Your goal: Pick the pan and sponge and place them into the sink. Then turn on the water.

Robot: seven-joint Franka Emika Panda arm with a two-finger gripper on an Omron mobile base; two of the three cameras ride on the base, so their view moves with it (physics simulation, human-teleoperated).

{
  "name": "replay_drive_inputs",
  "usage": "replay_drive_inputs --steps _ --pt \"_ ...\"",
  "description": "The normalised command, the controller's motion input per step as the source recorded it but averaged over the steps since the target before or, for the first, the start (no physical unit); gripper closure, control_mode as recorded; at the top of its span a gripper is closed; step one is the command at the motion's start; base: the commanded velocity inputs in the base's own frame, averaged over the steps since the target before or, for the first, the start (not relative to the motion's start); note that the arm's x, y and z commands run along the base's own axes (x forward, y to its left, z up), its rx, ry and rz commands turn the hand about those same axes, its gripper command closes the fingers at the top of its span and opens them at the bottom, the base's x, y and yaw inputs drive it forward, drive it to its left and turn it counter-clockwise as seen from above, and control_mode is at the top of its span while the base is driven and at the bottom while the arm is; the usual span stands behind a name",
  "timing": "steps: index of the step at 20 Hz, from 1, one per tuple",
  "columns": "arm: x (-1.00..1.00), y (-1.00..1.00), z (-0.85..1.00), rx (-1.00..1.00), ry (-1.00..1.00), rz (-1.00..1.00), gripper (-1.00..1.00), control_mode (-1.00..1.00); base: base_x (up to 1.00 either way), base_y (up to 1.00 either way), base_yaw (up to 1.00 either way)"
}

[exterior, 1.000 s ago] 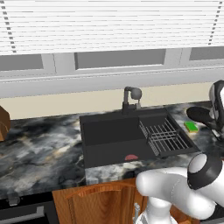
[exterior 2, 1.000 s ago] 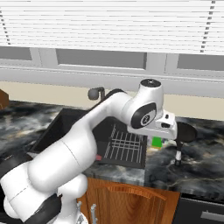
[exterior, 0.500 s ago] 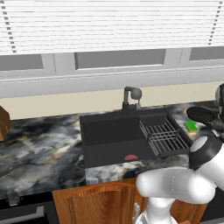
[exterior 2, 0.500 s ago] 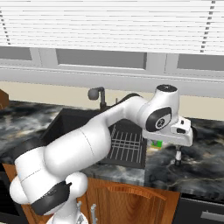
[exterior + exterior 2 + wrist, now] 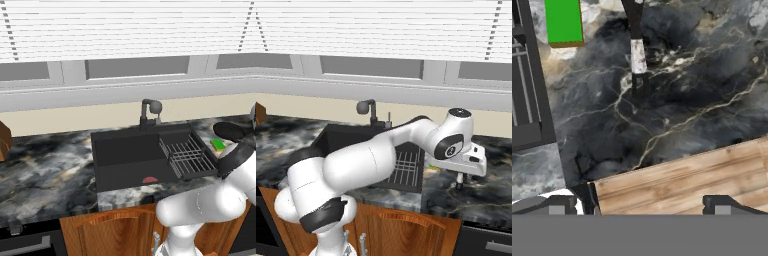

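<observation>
- Fingers point(image 5: 639, 202) spread wide, empty, above the desk's point(image 5: 677, 100) front edge.
- Sponge point(image 5: 563, 22) beside the sink point(image 5: 125, 155) rack.
- Pan point(image 5: 231, 131), partly hidden, probably just behind the sponge.

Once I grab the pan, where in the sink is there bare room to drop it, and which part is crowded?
The sink's left half is bare, from its left wall across to the wire rack, with just the drain spot at the front. The right half is taken by the rack. Right of it, the sponge and pan crowd the counter.

Even, flat rendered light (no glare), sharp thruout, soft shadows
</observation>
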Motion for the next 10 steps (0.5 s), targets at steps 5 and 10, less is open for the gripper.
replay_drive_inputs --steps 5,10 --pt "0.22 -0.12 -0.22 0.02 -0.01 0.00 -1.00 -1.00 0.00 0.00 0.00" --pt "0.27 -0.09 -0.18 0.02 -0.01 0.00 -1.00 -1.00 0.00 0.00 0.00"
